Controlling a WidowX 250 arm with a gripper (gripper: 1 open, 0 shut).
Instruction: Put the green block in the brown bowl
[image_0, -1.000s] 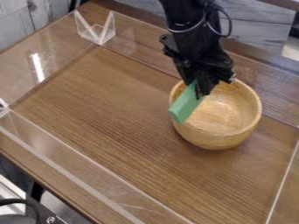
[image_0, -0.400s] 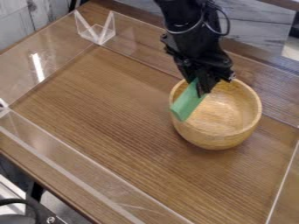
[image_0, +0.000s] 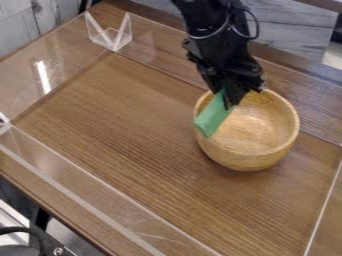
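The green block (image_0: 213, 117) hangs tilted over the near left rim of the brown bowl (image_0: 257, 135), its lower end just outside or over the rim. My black gripper (image_0: 233, 98) points steeply down and is shut on the upper end of the block. The bowl, a round tan wooden one, sits on the wooden table at the right. The block's top end is hidden between the fingers.
A clear plastic stand (image_0: 108, 31) is at the back left of the table. Low transparent walls (image_0: 80, 190) edge the wooden table top. The arm (image_0: 207, 25) reaches in from the top.
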